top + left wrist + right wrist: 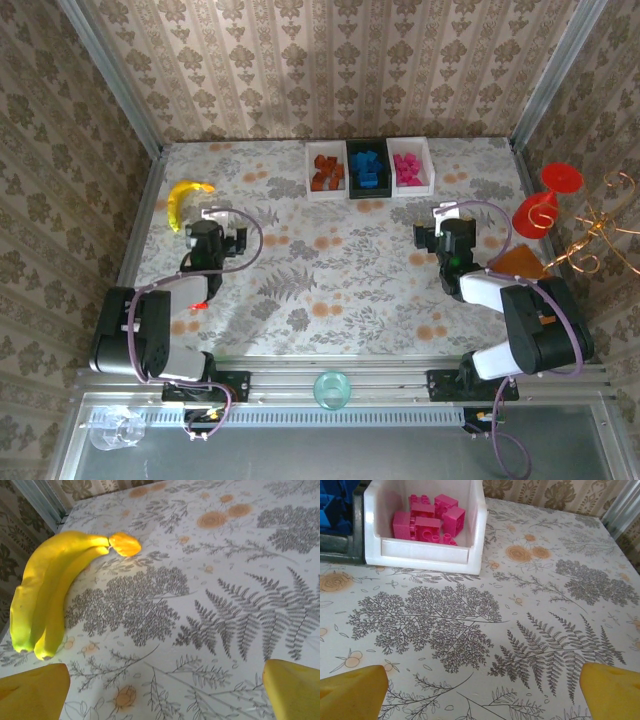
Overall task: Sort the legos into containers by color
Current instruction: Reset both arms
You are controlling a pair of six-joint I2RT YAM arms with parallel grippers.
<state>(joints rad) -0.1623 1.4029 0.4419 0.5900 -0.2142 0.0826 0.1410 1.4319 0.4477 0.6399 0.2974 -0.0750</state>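
All the legos I see lie in the three containers at the back middle of the table. Reddish-brown legos (326, 172) fill the left white container (309, 170), blue legos (367, 168) the black container (367, 193), and pink legos (408, 167) the right white container (428, 163). In the right wrist view the pink legos (427, 522) sit in their white container (425, 555), with blue legos (331, 509) at the far left. My left gripper (222, 226) (165, 695) is open over bare cloth near the banana. My right gripper (444, 218) (482, 695) is open over bare cloth, short of the pink container.
A yellow banana (185, 200) (50, 595) lies at the left edge of the table. A red goblet (545, 200) and a copper wire figure (595, 235) stand at the right edge. A clear cup (332, 388) sits on the front rail between the arm bases.
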